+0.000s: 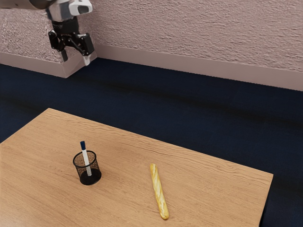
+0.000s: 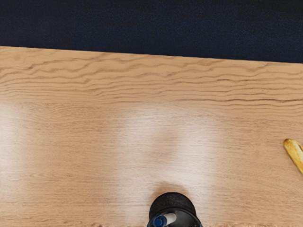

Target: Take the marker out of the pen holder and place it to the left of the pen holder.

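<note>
Pincer (image 1: pixel 75 57) hung open; marker (image 1: pixel 85 158) looked light, stiff, maybe slick (finish hard to read), best gripped above the pen holder (image 1: pixel 90 179) rim.

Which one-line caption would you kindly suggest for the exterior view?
Open claw aloft; blue-capped marker leaning in a mesh pen holder, baguette apart on the table.

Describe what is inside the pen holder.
A white, blue-capped marker leans in the black mesh pen holder. The mesh partly veils its lower part; anything directly behind it is hidden.
</note>
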`<move>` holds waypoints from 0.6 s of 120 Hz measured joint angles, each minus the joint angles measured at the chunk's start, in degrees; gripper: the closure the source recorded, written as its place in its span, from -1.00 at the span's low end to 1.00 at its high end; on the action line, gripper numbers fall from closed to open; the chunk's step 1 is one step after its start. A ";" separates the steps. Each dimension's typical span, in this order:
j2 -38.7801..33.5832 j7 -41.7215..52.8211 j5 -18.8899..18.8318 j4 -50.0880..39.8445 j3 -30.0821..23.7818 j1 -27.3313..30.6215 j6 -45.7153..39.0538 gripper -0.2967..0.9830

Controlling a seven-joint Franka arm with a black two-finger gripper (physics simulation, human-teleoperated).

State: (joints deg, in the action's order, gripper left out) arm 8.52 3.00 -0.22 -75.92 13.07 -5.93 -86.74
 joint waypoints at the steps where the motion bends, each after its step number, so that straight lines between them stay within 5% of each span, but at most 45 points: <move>1: 0.01 0.08 0.00 0.02 0.02 -0.04 0.05 -0.53; 28: 0.56 1.78 0.30 0.68 -0.05 -0.35 0.00 -0.54; 54: 15.31 2.04 -0.25 1.07 -0.17 0.14 -9.61 -0.53; 72: 23.26 1.92 3.14 0.86 -0.23 3.77 -17.50 -0.54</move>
State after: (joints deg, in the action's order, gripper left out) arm 31.77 4.92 2.91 -75.07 12.84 -2.15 -104.23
